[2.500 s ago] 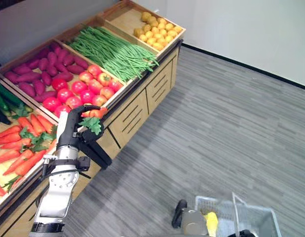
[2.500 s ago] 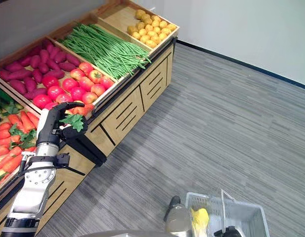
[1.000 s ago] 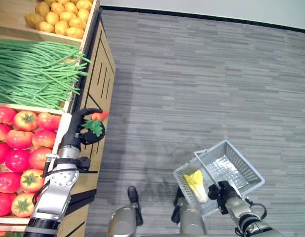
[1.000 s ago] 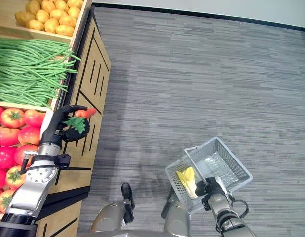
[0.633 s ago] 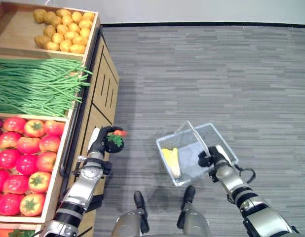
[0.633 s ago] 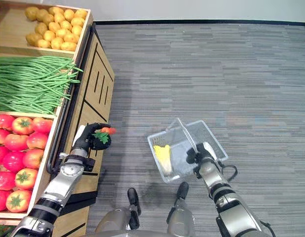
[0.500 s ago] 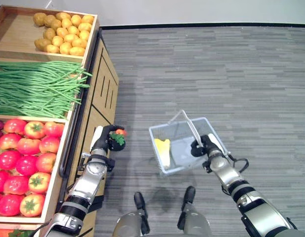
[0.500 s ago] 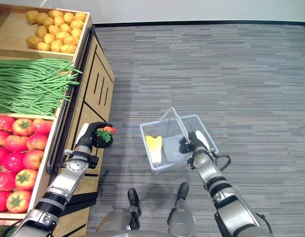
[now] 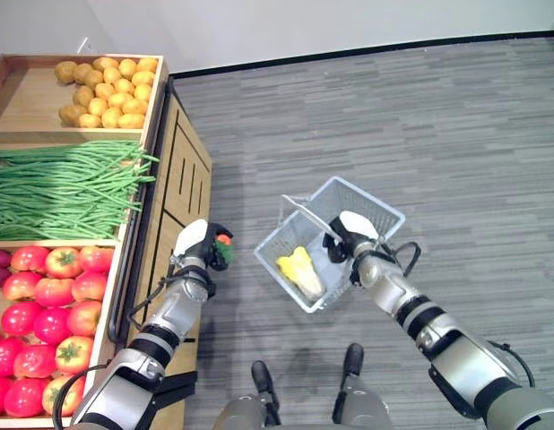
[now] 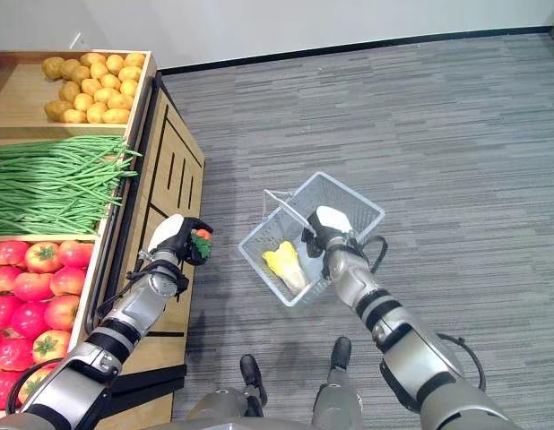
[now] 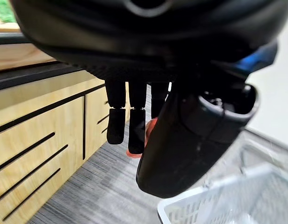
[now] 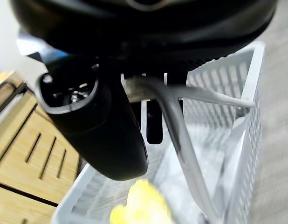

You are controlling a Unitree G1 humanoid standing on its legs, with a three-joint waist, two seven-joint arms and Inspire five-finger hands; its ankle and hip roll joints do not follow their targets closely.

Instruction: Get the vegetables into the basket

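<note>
My left hand point(image 9: 198, 249) is shut on a small orange carrot point(image 9: 223, 241) with green leaves, held just off the stand's front edge. In the left wrist view the carrot's point(image 11: 150, 127) orange tip shows past the curled fingers, with the basket's rim point(image 11: 214, 201) close beyond. My right hand point(image 9: 346, 236) is shut on the grey handle point(image 12: 179, 126) of a white mesh basket point(image 9: 371, 208), held tilted above the floor, a short gap right of the carrot. A yellow leafy vegetable point(image 9: 300, 270) lies in the basket's low end.
A wooden produce stand point(image 9: 183, 166) runs along the left, with potatoes point(image 9: 102, 90), green beans point(image 9: 62, 184) and tomatoes point(image 9: 44, 296) in its bins. Grey striped carpet point(image 9: 456, 134) stretches to the right, up to a white wall.
The camera has swung round. My left hand has carried the carrot off the stand's edge. My right hand has lifted the basket from low on the right up beside the carrot and tilted it.
</note>
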